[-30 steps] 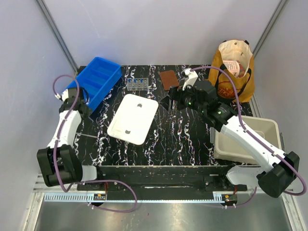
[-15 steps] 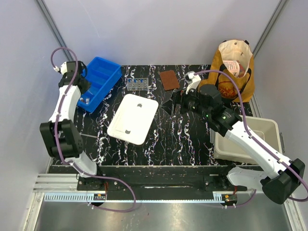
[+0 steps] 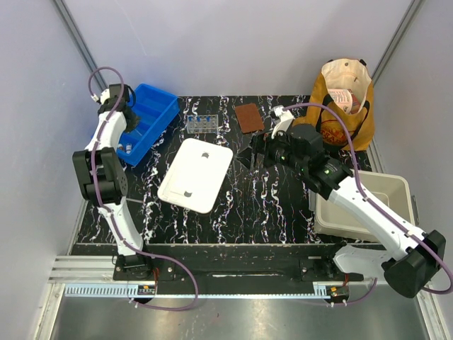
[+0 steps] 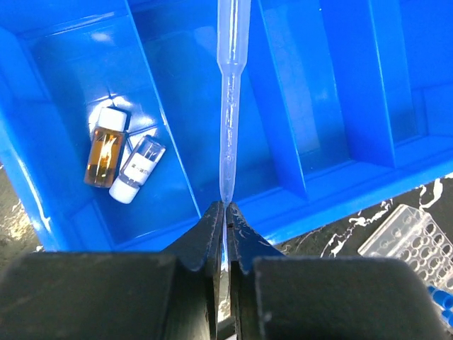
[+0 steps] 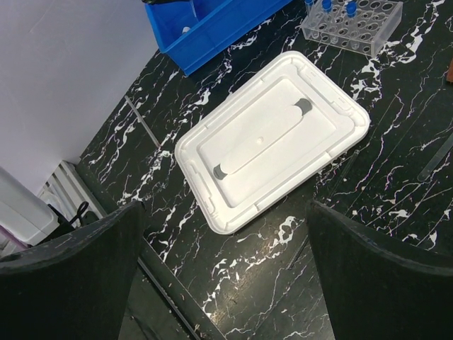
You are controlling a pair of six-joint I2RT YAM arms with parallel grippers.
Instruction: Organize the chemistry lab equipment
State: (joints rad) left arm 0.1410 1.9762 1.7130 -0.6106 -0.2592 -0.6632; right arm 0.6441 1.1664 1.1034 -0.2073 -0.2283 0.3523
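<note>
**Barely pinched: pipette over the bin**

The left pincer [image 4: 225, 205] clamps a clear pipette [image 4: 230, 106] by its tip, just ahead over a divider of the blue bin [image 4: 340, 85]. Dropped here, it may straddle that wall or strike the amber vial [image 4: 106, 152] leftward. The right pincer [image 5: 226, 269] gapes wide, empty.

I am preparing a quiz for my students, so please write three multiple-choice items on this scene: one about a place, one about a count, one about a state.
1. Where does the amber vial lie?
A) in the blue bin
B) on a white tray
C) in a tote bag

2. How many vials lie in its compartment?
A) one
B) two
C) four

3. What is the left hand doing?
A) standing wide open
B) pinching the clear pipette
C) gripping a vial

Answers:
1 A, blue walls surround it.
2 B, only the white-capped vial lies beside it.
3 B, its fingers are closed on the pipette's thin tip.
</note>
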